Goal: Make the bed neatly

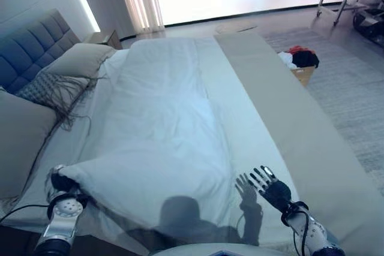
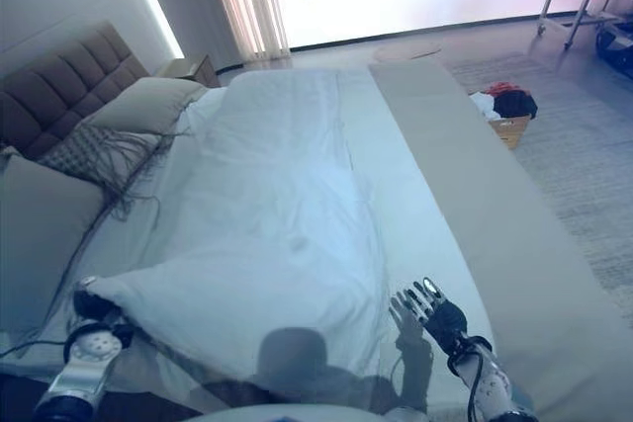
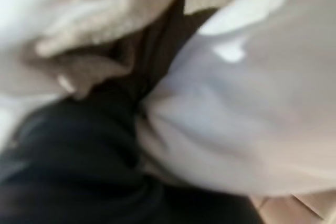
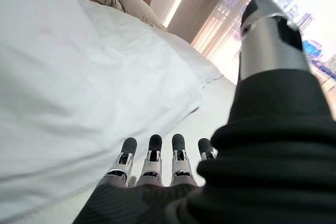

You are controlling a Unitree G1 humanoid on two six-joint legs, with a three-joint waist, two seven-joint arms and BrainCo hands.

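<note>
While my left hand (image 1: pixel 60 182) clutches the near corner of the white duvet (image 1: pixel 162 130), its fingers bunched into the cloth as the left wrist view shows, my right hand (image 1: pixel 273 189) hovers with fingers spread and straight, holding nothing, just off the duvet's nearer edge over the pale sheet (image 1: pixel 252 142).

Step in hand, by my judgement: spreading the duvet. It lies in a long heap down the middle of the bed (image 1: pixel 312 148), narrower than the mattress, with the sheet bare on the side away from the headboard (image 1: pixel 30 52) wall. The tan bed cover (image 1: pixel 282 100) runs along that far side of the duvet. Beyond the duvet's left corner, toward the headboard, sit the pillows (image 1: pixel 78 61) and a fringed cushion (image 1: pixel 51 88).

Next move, as I assess it: my left hand alone must draw the duvet corner into place and then let go, while my right hand stays open.
</note>
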